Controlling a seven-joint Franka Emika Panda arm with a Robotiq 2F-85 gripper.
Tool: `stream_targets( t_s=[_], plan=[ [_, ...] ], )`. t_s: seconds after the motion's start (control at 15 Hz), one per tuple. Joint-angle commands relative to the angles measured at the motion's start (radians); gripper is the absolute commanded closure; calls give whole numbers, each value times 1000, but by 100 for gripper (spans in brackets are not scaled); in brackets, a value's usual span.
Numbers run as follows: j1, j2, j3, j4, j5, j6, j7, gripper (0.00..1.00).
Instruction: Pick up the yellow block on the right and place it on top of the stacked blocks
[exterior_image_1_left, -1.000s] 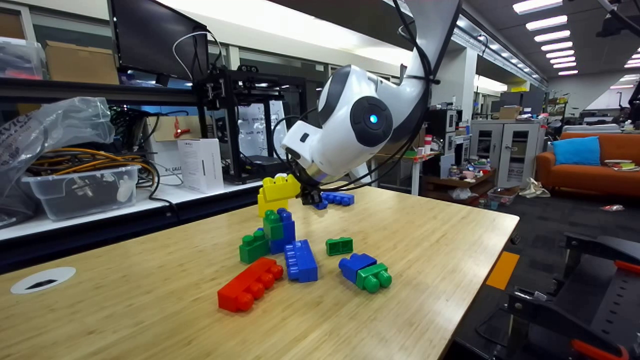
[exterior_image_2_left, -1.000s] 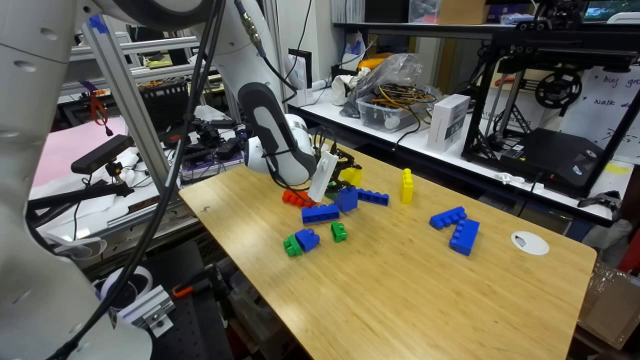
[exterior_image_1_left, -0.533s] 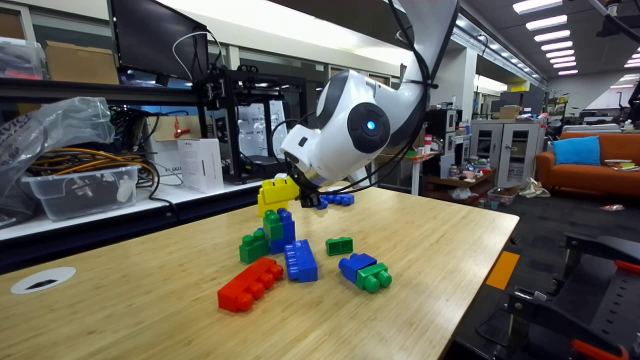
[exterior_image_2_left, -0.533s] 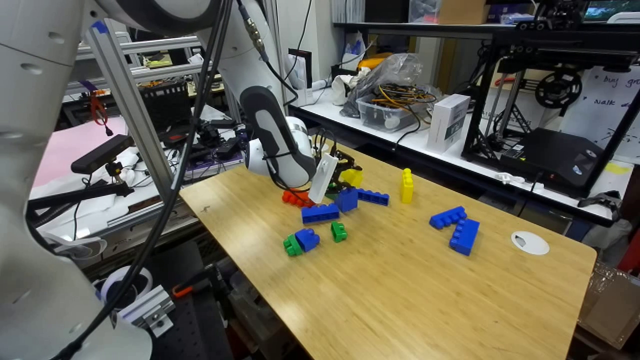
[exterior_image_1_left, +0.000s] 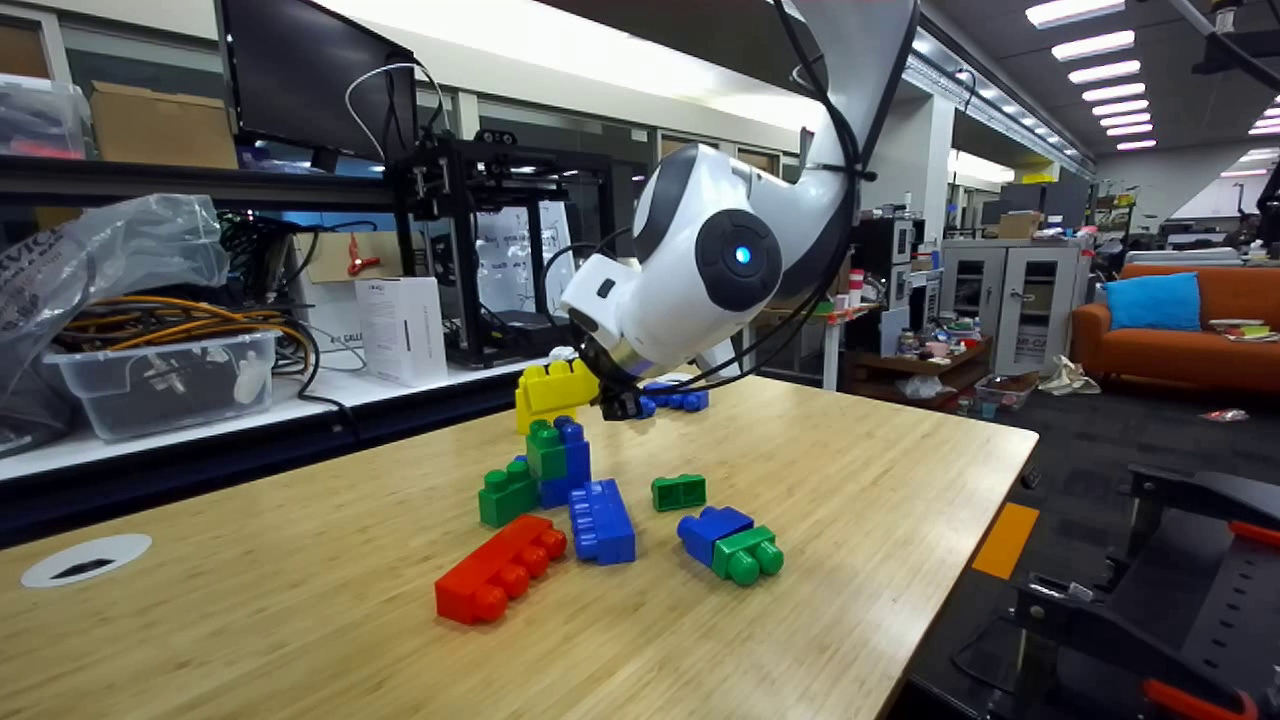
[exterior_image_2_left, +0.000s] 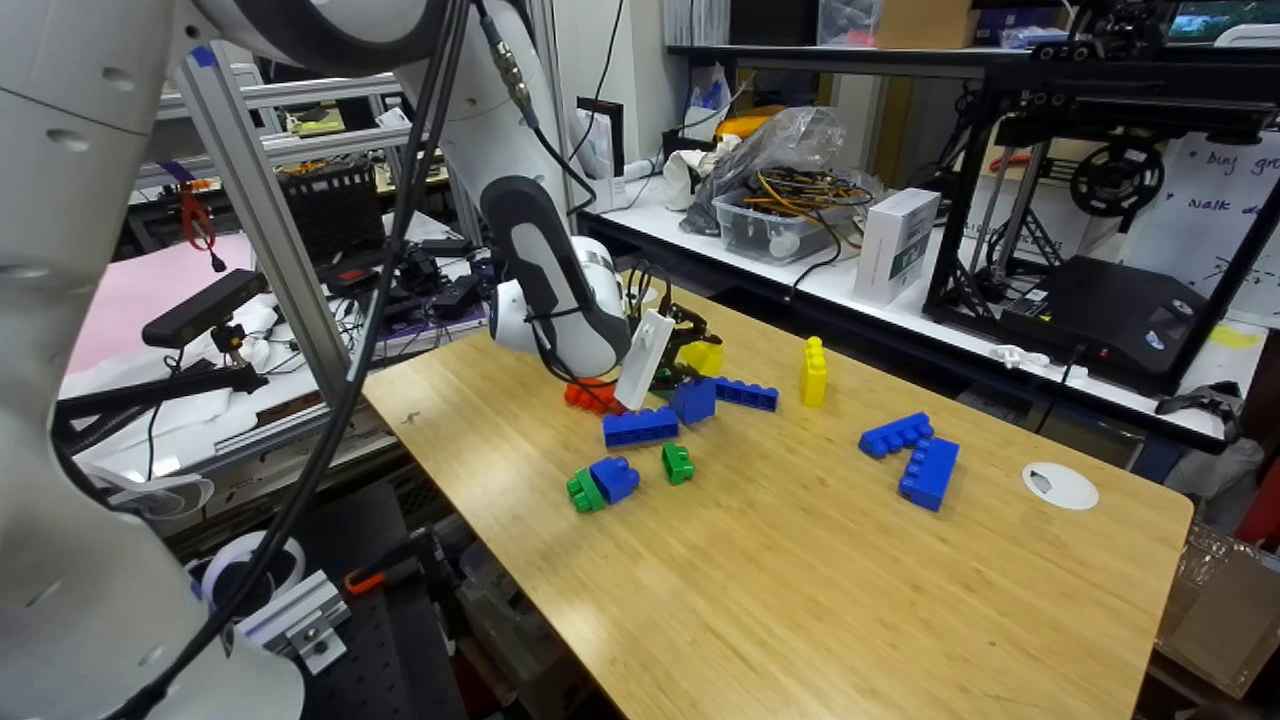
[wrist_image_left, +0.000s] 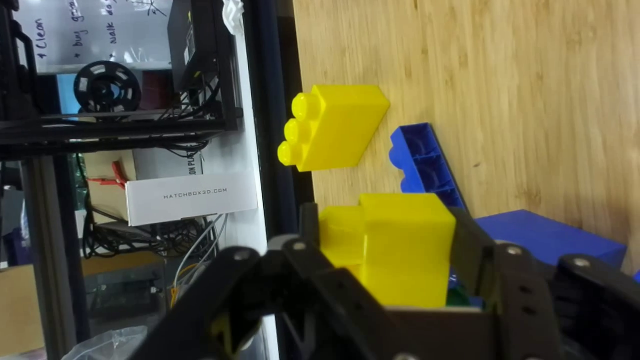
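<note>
- One black jointed pincer (wrist_image_left: 387, 227) was clamped, from both sides, on a bright yellow rectangular studded plastic brick (wrist_image_left: 410, 255).
- Picking up looked done: both exterior views showed that brick held above the pale wooden desk (exterior_image_1_left: 850, 500), between its long edge by a white shelf (exterior_image_1_left: 385, 396) and the opposite edge.
- Placing was not yet done. The stack of green and blue studded plastic bricks (exterior_image_1_left: 574, 458) stood on the desk; in an exterior view the held brick appeared higher and apart from it. Whether it was directly over the stack could not be told.
- Left to do, by judgement: line up, lower, press the studs home, release and back away.
- A similar yellow plastic brick (exterior_image_2_left: 815, 380) stood near the desk's shelf-side edge, apart from the pincer.
- On the white shelf, a clear plastic bin (exterior_image_1_left: 105, 400) was heaped with orange and black cables (exterior_image_1_left: 180, 310).
- Near it stood a white cardboard box (exterior_image_1_left: 395, 330), contents hidden.
- Higher up, a clear plastic tub (exterior_image_1_left: 38, 115) held something reddish, too unclear to name.
</note>
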Motion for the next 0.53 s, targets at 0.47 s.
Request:
stream_targets(
  t_s=[0.47],
  plan=[
    [-23, 22, 27, 12, -55, -19, -2, 62]
  ],
)
